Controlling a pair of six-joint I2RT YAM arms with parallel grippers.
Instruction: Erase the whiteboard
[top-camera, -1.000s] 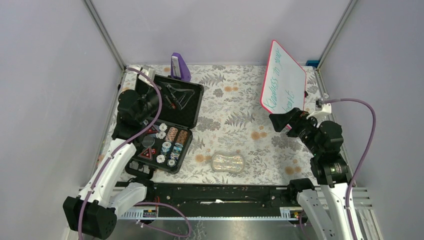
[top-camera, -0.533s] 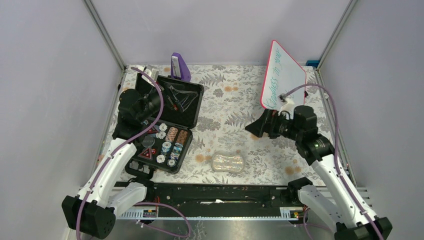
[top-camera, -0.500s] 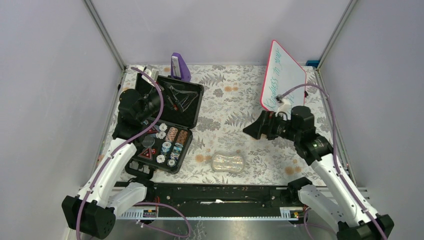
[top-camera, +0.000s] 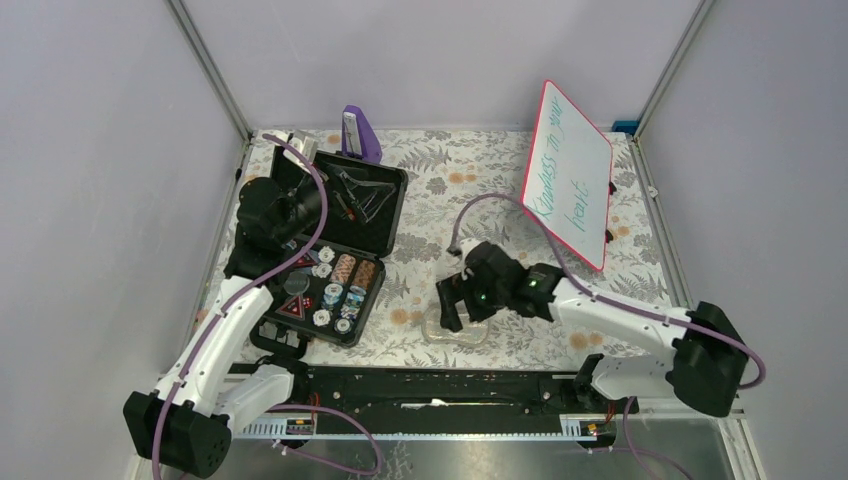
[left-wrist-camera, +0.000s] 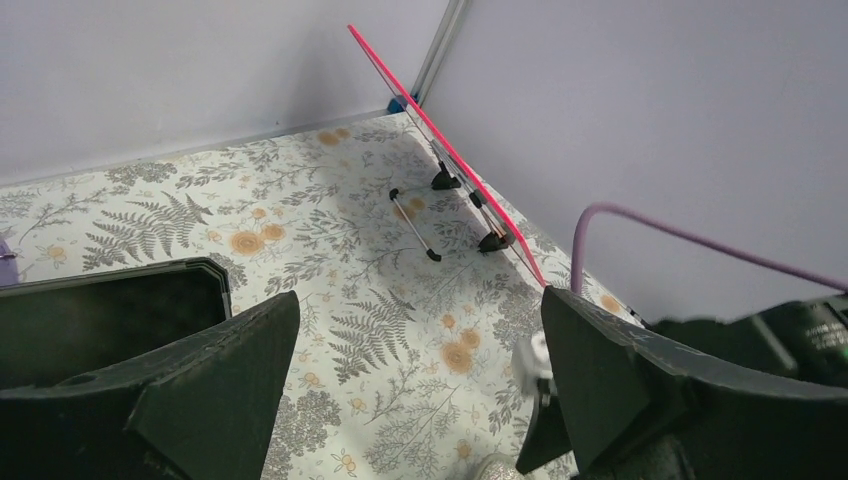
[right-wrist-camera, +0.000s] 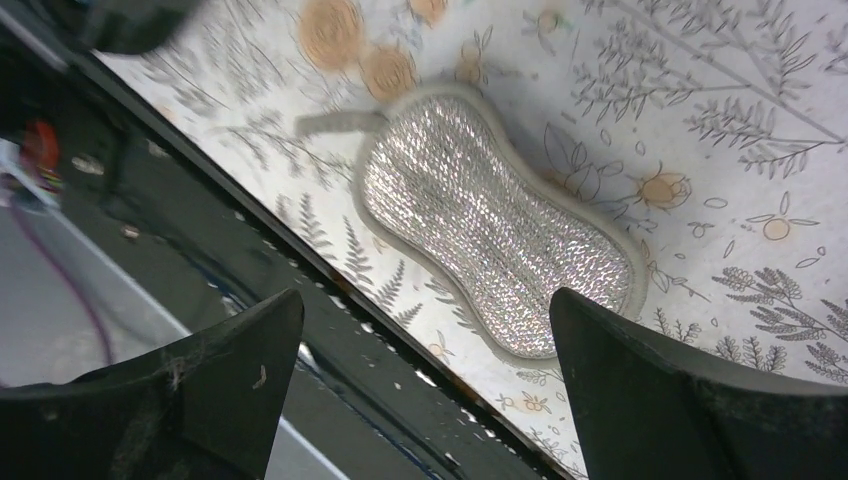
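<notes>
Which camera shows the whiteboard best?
The top camera: it sees the whole whiteboard with its green writing. The left wrist camera sees only its thin edge and stand. The right wrist camera misses it.

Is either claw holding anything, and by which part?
Nothing is held: the right claw hovers open over the sparkly pad, and the left claw is open too.

table (top-camera: 470, 195): floral | holds: sponge (right-wrist-camera: 495, 215), black case (top-camera: 386, 206), whiteboard (top-camera: 572, 185), purple metronome (top-camera: 358, 135)
</notes>
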